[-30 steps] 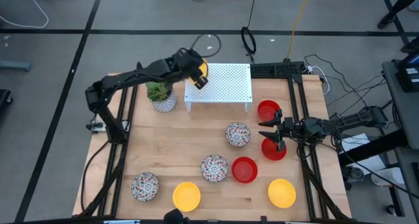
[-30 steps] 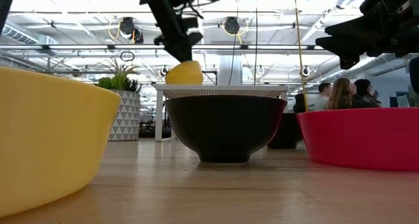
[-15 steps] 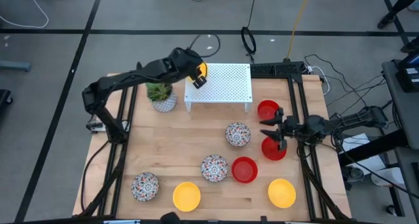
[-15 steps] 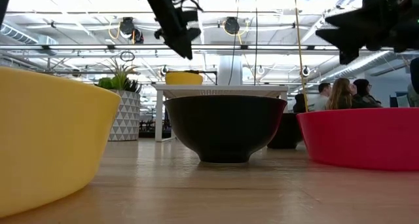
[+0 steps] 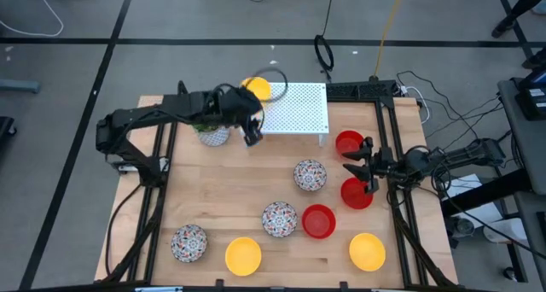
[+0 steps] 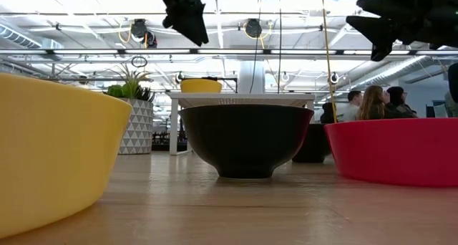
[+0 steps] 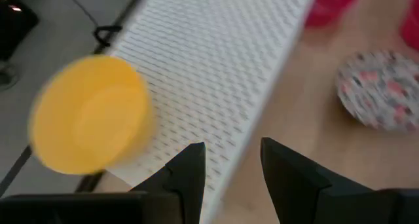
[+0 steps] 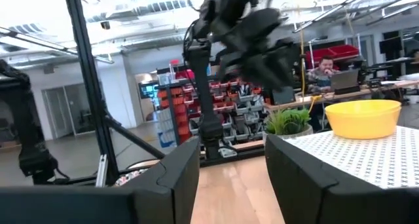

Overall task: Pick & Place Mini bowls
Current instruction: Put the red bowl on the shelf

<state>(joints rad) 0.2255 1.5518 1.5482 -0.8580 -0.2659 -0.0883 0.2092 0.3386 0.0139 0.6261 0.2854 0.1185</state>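
Note:
One yellow mini bowl stands upright on the far-left corner of the white perforated rack; the left wrist view shows this yellow bowl too. My left gripper hangs open over the rack's near-left corner, apart from the bowl. My right gripper is open and hovers between two red bowls. On the wood stand three patterned bowls, a third red bowl and two yellow bowls.
A green plant in a white pot stands just left of the rack, under my left arm. Dark frame rails run along the table's left and right sides. Bare wood lies left of the middle. People sit in the room beyond.
My left gripper has let go of the yellow bowl, which was tilted in its fingers and now stands level on the rack's far-left corner. The gripper has then drawn back toward the table's near edge and risen clear of the bowl.

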